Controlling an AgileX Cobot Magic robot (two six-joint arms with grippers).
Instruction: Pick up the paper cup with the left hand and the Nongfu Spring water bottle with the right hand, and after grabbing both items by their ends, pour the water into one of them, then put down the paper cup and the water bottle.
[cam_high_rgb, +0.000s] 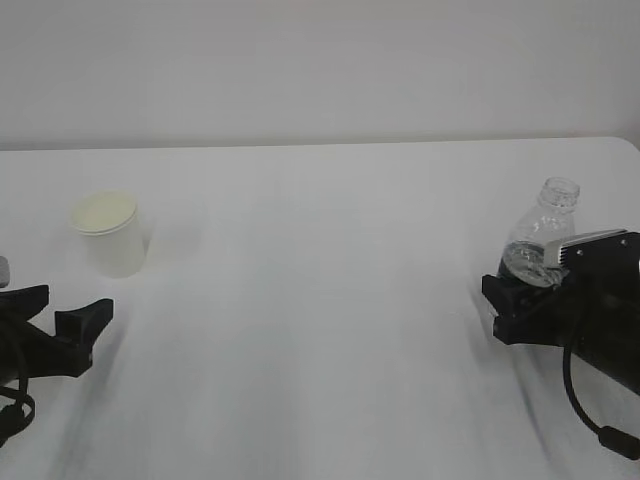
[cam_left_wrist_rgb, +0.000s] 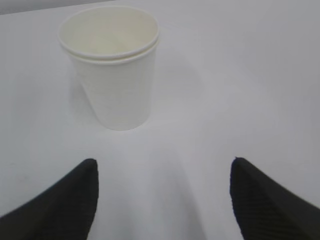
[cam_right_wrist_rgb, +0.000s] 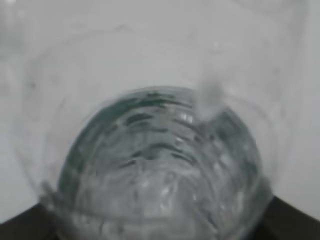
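A small white paper cup (cam_high_rgb: 108, 232) with a rolled rim is seen upright near the left edge of the white desk (cam_high_rgb: 320, 330); no printing is visible on it. The black left gripper (cam_left_wrist_rgb: 162, 192) is shown just short of the cup, jaws spread wide and nothing between them. Near the right edge, a clear ribbed plastic water bottle (cam_high_rgb: 540, 235) with a capless threaded neck is flanked by the black right gripper (cam_high_rgb: 522, 300); whether it is clamped cannot be told. A green tint is visible through the bottle, but no brand lettering can be read.
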